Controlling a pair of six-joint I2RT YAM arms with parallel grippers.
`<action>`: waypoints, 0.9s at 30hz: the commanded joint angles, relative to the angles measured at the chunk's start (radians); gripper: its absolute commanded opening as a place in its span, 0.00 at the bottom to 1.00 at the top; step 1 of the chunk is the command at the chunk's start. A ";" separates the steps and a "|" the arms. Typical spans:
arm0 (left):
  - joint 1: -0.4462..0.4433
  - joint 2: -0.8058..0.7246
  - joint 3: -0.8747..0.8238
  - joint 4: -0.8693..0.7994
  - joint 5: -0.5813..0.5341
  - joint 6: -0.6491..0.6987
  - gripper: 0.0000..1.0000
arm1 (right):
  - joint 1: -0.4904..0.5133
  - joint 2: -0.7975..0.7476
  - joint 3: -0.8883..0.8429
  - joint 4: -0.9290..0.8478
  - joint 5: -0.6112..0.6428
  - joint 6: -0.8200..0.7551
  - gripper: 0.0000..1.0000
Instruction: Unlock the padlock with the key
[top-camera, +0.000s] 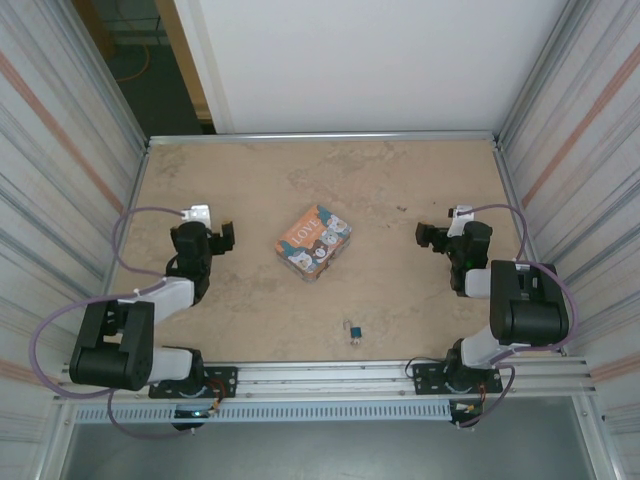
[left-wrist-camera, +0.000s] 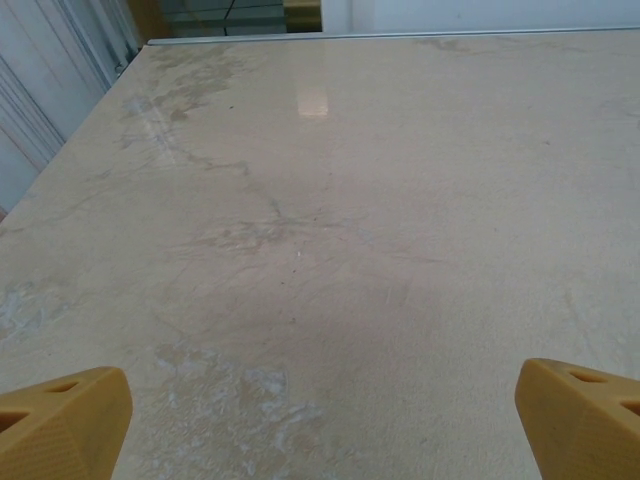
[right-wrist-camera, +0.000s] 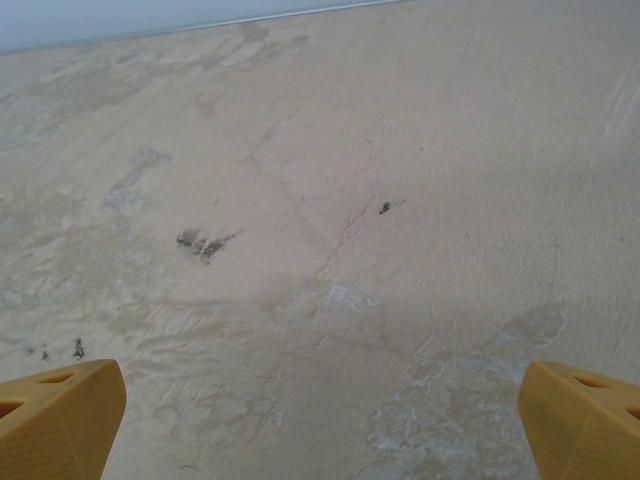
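Both hang wide open and empty over the worktop (top-camera: 250, 180): left gripper (top-camera: 226, 238) left of the tin (top-camera: 312, 241), right gripper (top-camera: 431, 237) right of it. The padlock (top-camera: 354, 331) lies, seemingly flat, near the front edge, between the arms.

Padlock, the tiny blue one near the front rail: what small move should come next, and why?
Probably bring the right claw back and down over the tiny teal-blue padlock with a silvery shackle. It lies free on the beige stone-look table, nearer that claw than the left claw, and both claws are open, holding nothing.
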 joint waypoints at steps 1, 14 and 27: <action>0.009 -0.014 -0.052 0.141 0.007 0.065 0.99 | 0.005 0.008 0.020 -0.003 0.012 0.001 0.99; 0.013 0.123 -0.222 0.606 0.029 0.101 0.99 | 0.005 0.007 0.020 -0.002 0.012 0.001 0.99; 0.108 0.113 -0.215 0.563 0.148 0.021 0.99 | 0.006 0.006 0.019 -0.001 0.012 0.000 0.99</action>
